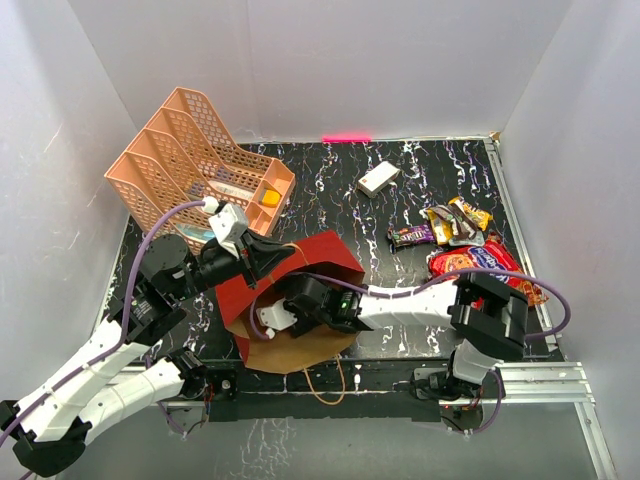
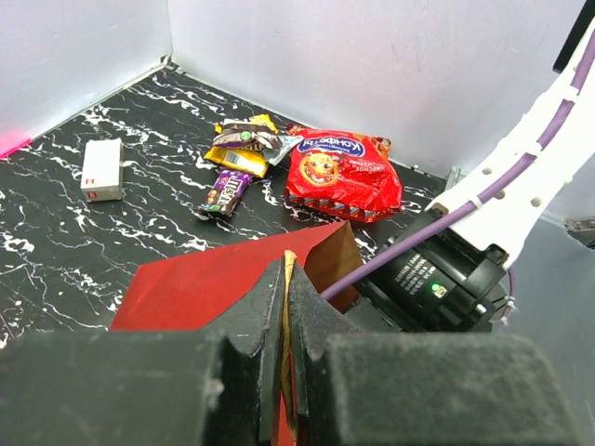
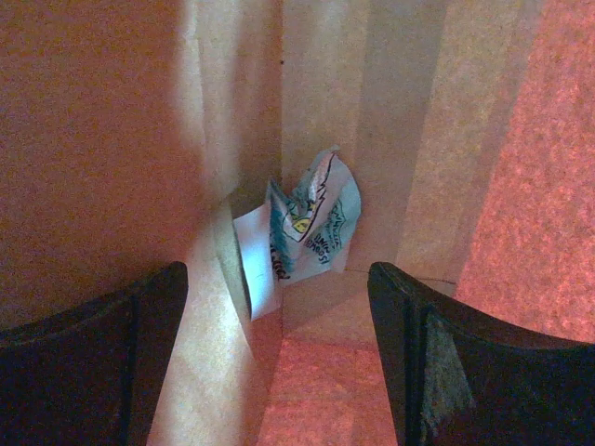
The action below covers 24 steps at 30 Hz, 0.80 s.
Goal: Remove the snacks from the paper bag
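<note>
The dark red paper bag [image 1: 320, 255] lies on its side at the table's near middle, its brown kraft mouth facing the front. My left gripper [image 1: 262, 250] is shut on the bag's cord handle and holds it up. My right gripper [image 1: 290, 312] is inside the bag, open and empty [image 3: 279, 348]. Ahead of it, in the bag's far corner, lies a crumpled white and pale-blue wrapper [image 3: 307, 228]. The red cookie packet [image 1: 480, 265] and the smaller yellow, orange and brown wrappers [image 1: 445, 225] lie on the table at the right, also in the left wrist view [image 2: 339, 172].
A peach lattice file tray [image 1: 195, 165] stands at the back left with a small orange piece in it. A small white box [image 1: 378, 179] lies at the back middle. White walls close in the table. A cord handle [image 1: 325, 385] hangs over the front edge.
</note>
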### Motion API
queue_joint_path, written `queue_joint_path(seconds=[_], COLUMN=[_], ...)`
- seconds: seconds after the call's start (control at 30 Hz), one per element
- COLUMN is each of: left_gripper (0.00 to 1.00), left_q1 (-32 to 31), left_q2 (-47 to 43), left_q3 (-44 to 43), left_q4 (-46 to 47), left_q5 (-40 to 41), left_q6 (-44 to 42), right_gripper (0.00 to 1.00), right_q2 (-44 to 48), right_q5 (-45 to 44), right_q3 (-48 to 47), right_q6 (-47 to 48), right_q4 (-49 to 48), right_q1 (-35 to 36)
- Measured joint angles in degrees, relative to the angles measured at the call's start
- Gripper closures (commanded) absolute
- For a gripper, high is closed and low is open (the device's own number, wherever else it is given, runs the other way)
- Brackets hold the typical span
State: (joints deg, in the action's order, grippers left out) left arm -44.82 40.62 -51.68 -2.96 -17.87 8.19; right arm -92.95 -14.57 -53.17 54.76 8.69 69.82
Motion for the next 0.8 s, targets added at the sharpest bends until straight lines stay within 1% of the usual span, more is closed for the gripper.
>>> queue_joint_path(seconds=[0.2, 0.3, 0.4, 0.6, 0.8], left_gripper=[0.99, 0.99, 0.99, 0.99, 0.99], left_q1=[0.0, 0.0, 0.0, 0.0, 0.0], left_q2=[0.0, 0.0, 0.0, -0.13, -0.9], left_q3=[0.15, 0.15, 0.15, 0.17, 0.17], left_q4=[0.76, 1.22, 1.33, 1.33, 1.29], left_q5=[-0.87, -1.22, -1.51, -1.68, -1.68], left_q6=[0.42, 0.59, 0.81, 0.96, 1.03], right_gripper=[0.22, 0.29, 0.38, 0.45, 0.59], right_q2=[-3.19, -5.09, -7.06, -12.04, -14.08], right_q5=[0.15, -0.04, -1.18, -5.66, -8.31], right_q3=[-1.22, -1.49, -1.53, -2.6, -3.54], right_q6=[0.83, 0.92, 1.11, 1.25, 0.92], right_q4=[-2.97, -5.2, -7.45, -10.88, -12.85], right_q1=[-1.22, -1.36, -1.57, -3.1, -4.61])
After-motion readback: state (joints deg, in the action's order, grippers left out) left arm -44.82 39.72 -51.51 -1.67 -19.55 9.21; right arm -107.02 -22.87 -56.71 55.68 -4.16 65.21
